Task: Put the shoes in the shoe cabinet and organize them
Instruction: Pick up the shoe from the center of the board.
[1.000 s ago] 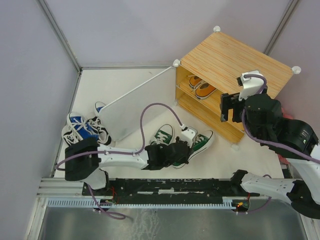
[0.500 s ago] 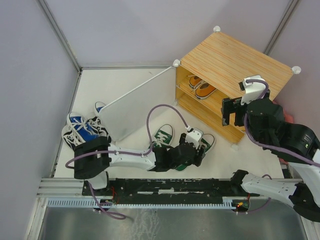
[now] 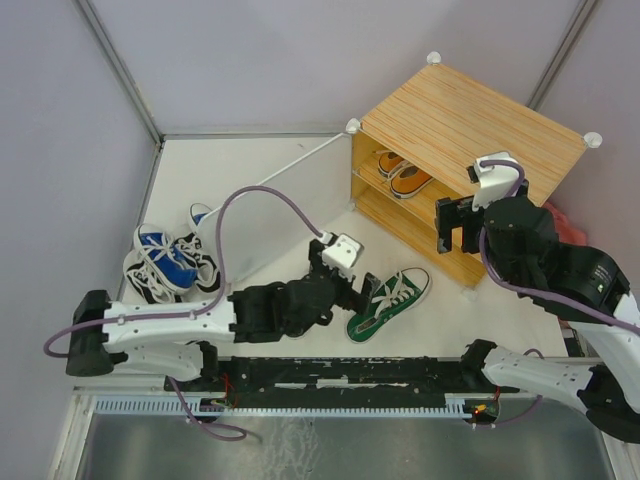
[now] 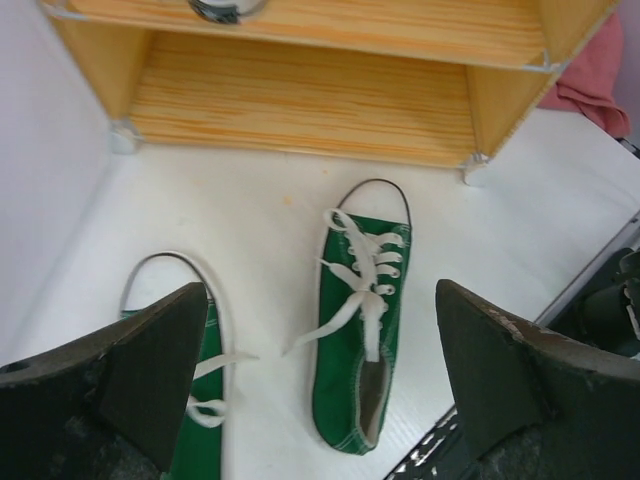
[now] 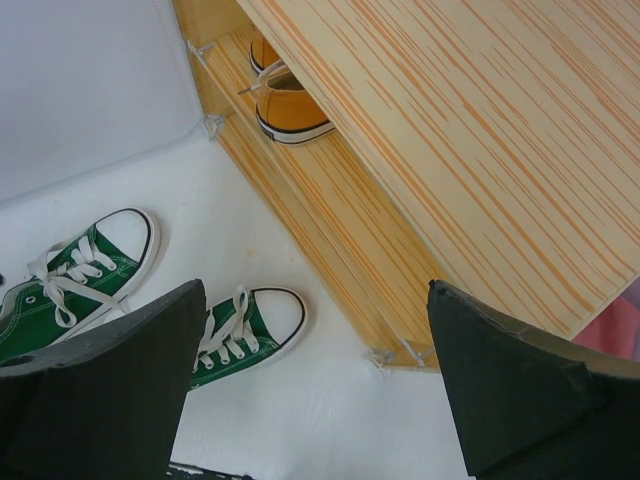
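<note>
Shoe cabinet (image 3: pixel 470 120) stands at far right, door panel (image 3: pixel 275 215) swung open. Orange sneakers (image 3: pixel 405 175) sit on the upper shelf; the lower shelf looks bare. Both green sneakers (image 4: pixel 360 330) lie on the floor in front of the cabinet. Blue and black sneakers (image 3: pixel 165 255) are heaped at left, behind the door panel. Left gripper (image 3: pixel 345 290) hangs over the green pair, fingers spread, holding nothing. Right gripper (image 3: pixel 452 222) sits at the cabinet front, likewise spread and empty. Assessment: one pair of four stowed, three outstanding
</note>
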